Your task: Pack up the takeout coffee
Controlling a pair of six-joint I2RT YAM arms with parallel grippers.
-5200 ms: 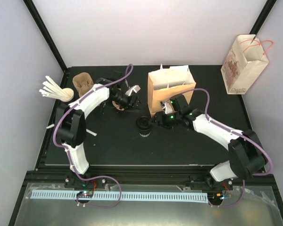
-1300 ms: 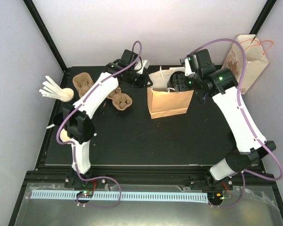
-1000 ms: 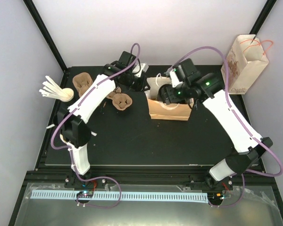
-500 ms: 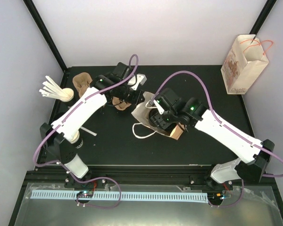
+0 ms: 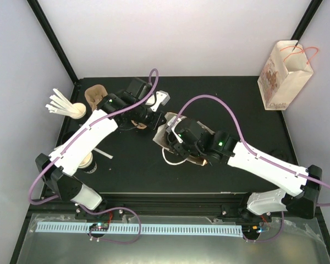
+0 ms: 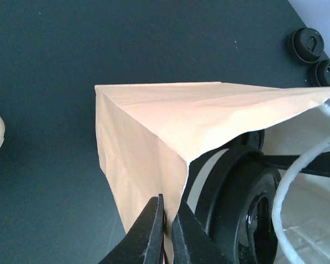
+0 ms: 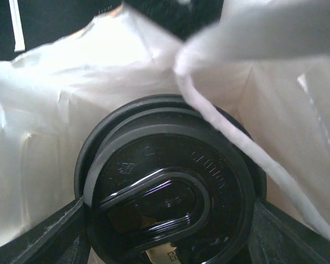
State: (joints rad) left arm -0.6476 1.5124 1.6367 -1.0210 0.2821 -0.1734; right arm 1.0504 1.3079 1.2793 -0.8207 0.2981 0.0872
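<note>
From above, the bag point(image 5: 164, 133) stands upright on the table point(image 5: 236, 99), with the left gripper point(image 5: 155, 120) at its rim. The left wrist view shows those jaws pinched together on the bag's paper edge and the cup point(image 6: 231, 187) inside the bag. In the right wrist view, the right gripper point(image 7: 169, 235) is clamped on the cup's sides, and a white handle point(image 7: 231, 137) crosses the lid point(image 7: 165, 181).

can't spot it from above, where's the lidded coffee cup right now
In the right wrist view the black-lidded paper cup sits inside the brown paper bag, between the fingers of the right gripper, mid-table.
</note>
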